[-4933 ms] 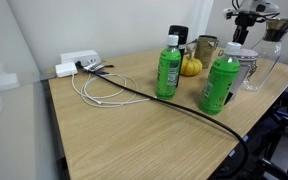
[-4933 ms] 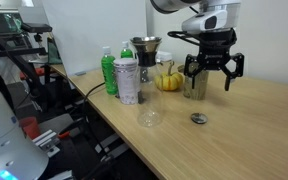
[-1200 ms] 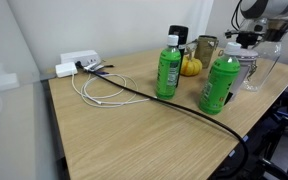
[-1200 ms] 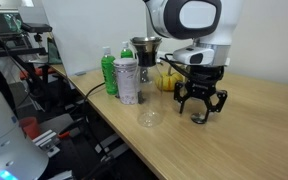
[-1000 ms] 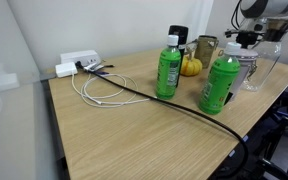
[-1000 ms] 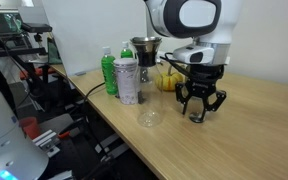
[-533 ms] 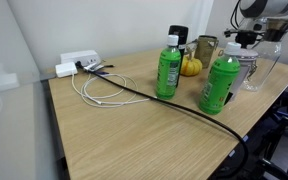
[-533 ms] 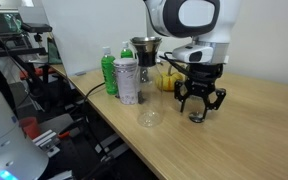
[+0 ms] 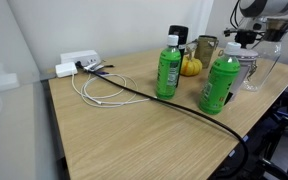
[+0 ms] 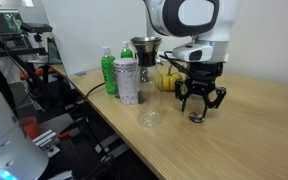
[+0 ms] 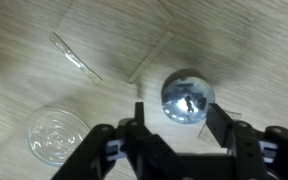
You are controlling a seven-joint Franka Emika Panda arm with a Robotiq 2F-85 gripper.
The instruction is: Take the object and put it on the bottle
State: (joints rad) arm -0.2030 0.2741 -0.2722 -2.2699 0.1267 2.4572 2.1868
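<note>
Two green plastic bottles [image 9: 168, 68] [image 9: 220, 86] stand beside the one small orange pumpkin [image 9: 190, 67]. Near that pumpkin I count one shiny round metal cap [image 11: 187, 97] and one clear glass carafe [image 10: 149, 112]. Farther from it lie one white cable [image 9: 102, 102] and one black cable [image 9: 184, 111].

Cap [image 11: 187, 97] on table [image 11: 269, 45], between claw [image 11: 178, 111] fingers; carafe [image 11: 56, 135] near.
</note>
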